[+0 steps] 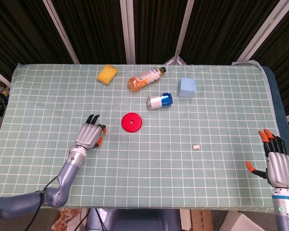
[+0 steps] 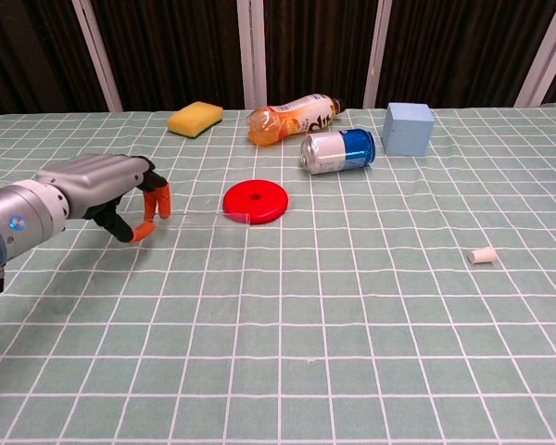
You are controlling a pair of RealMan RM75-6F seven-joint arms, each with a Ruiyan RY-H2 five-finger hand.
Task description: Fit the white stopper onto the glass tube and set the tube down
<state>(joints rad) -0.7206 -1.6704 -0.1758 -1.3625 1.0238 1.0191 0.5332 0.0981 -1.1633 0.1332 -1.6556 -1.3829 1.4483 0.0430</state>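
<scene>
The glass tube (image 2: pixel 204 219) is clear and thin. It sticks out rightward from my left hand (image 2: pixel 102 190), and its far end reaches the edge of the red disc (image 2: pixel 256 201). My left hand (image 1: pixel 89 136) pinches the tube's left end between orange fingertips, just above the cloth. In the head view the tube is too faint to make out. The white stopper (image 1: pixel 196 146) lies alone on the right side of the table (image 2: pixel 483 255), far from both hands. My right hand (image 1: pixel 278 163) hangs at the table's front right corner with its fingers spread and nothing in it.
At the back stand a yellow sponge (image 1: pixel 107 74), an orange drink bottle on its side (image 1: pixel 145 78), a tipped silver and blue can (image 1: pixel 159 101) and a pale blue cube (image 1: pixel 186 87). The green checked cloth (image 1: pixel 221 120) covers the table.
</scene>
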